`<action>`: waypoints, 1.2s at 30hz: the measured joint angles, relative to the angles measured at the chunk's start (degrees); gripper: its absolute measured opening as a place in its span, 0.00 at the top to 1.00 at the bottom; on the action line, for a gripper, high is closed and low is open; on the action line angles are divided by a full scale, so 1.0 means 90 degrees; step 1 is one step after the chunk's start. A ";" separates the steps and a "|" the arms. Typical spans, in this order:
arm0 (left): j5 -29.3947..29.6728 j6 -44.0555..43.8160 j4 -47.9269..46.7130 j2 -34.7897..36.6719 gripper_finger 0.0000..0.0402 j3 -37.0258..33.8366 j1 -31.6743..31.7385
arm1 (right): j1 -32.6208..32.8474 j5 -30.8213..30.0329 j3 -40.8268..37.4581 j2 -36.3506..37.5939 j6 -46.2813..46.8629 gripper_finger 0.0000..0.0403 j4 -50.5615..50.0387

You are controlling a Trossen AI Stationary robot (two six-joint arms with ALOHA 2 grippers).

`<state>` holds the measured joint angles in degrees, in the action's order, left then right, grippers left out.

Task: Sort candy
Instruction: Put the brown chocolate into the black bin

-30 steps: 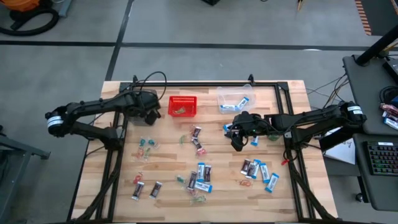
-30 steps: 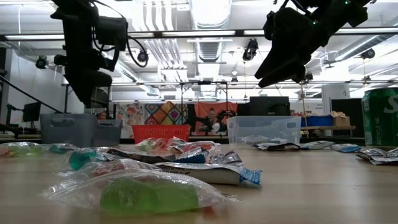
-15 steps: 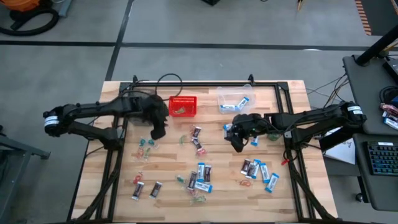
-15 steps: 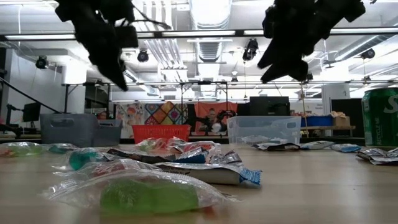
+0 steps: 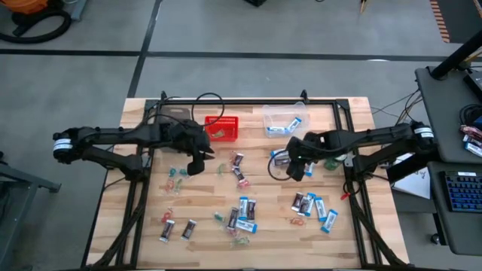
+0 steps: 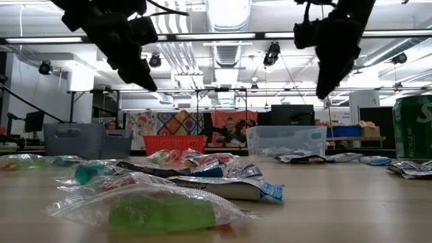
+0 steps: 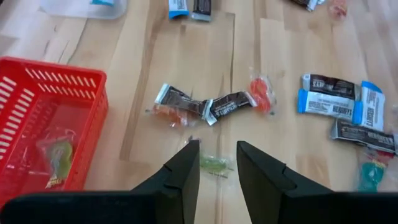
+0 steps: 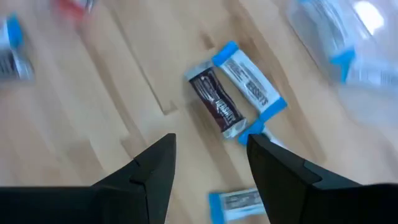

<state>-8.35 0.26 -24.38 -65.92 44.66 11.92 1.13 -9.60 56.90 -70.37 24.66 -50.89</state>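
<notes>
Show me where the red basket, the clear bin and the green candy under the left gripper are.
red basket (image 7: 59, 81), left wrist view, on its rim.
clear bin (image 5: 280, 113), high view, on its rim.
green candy (image 7: 214, 164), left wrist view, middle of its wrapper.

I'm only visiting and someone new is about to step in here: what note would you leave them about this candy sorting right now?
Left gripper: open and empty, above a green candy near the red basket.
Right gripper: open and empty, over a brown bar and a blue-and-white packet beside the clear bin.
Done: one piece lies in the red basket and some blue-and-white packets in the clear bin.
Left: most candy is scattered loose across the table, with clusters in the middle, at the front and on the right.
</notes>
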 joint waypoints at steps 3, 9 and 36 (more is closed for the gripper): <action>0.0027 -0.0101 0.0170 -0.0032 0.78 -0.0066 0.0002 | 0.0000 0.0059 -0.0096 -0.0240 -0.0905 0.53 0.0011; 0.0040 -0.0387 0.0221 -0.0015 0.78 -0.0062 0.0002 | -0.0017 0.0053 -0.0304 -0.0859 -0.1772 0.53 0.0280; 0.0039 -0.0602 0.0945 -0.0018 0.78 0.0106 0.0000 | -0.0868 0.0316 -0.0388 -0.2674 -0.3084 0.75 0.1666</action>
<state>-8.00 -5.16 -15.88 -66.08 45.61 11.92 -6.69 -6.76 53.40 -94.44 -3.09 -35.89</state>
